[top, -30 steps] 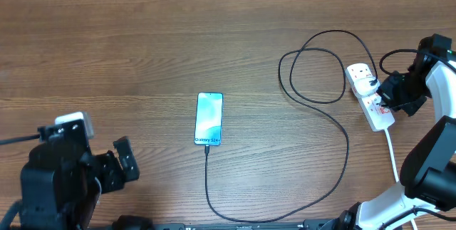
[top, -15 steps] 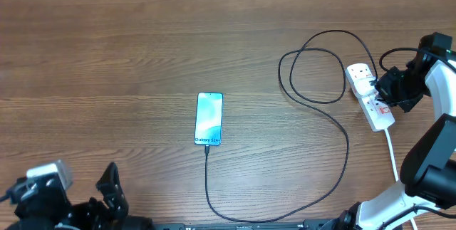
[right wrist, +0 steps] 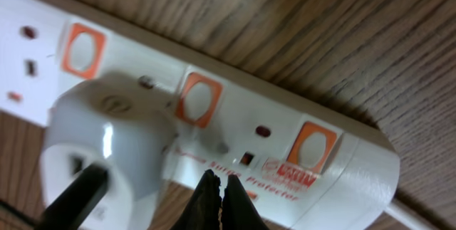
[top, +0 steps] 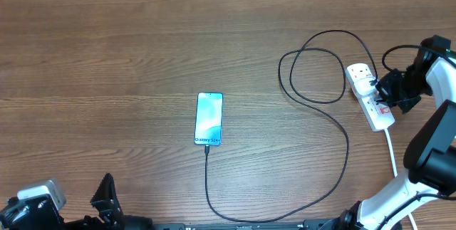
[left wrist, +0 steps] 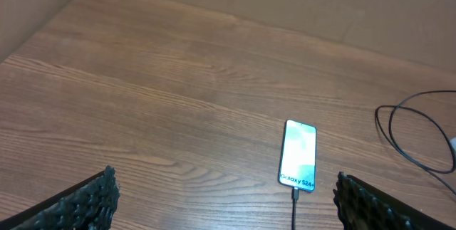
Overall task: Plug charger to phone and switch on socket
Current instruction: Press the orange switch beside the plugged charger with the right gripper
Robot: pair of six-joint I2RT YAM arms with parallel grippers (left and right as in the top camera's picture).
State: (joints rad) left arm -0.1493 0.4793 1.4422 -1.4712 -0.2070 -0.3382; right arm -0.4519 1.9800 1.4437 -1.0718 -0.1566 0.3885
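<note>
Holding my right claw [right wrist: 219, 186] fully closed, I keep its two black tips pressed together with nothing gripped between them. The tips are positioned over the top face of the socket [right wrist: 299, 127], just below the row of orange switches and between the middle switch [right wrist: 198, 99] and the end switch [right wrist: 314, 147]. Contact with the surface cannot be confirmed from the wrist view.

Socket location: the right side of the table [top: 107, 59], lying at a slant, with its white cord [top: 390, 152] running toward the near edge.

Charger location: the white plug adapter [right wrist: 107, 144] is seated in the socket, just beside my right claw's tips. The black charger [top: 347, 144] cable leaves the adapter, forms one loop left of the socket, then sweeps along the near side of the table and rises to the phone.

Phone location: the phone [top: 209, 119] lies flat near the table's centre, screen up and lit. The connector tip [top: 206, 147] meets its near edge.

My left claw [left wrist: 224, 205] is spread wide, empty, and sits at the near left edge of the table, well apart from the phone.
</note>
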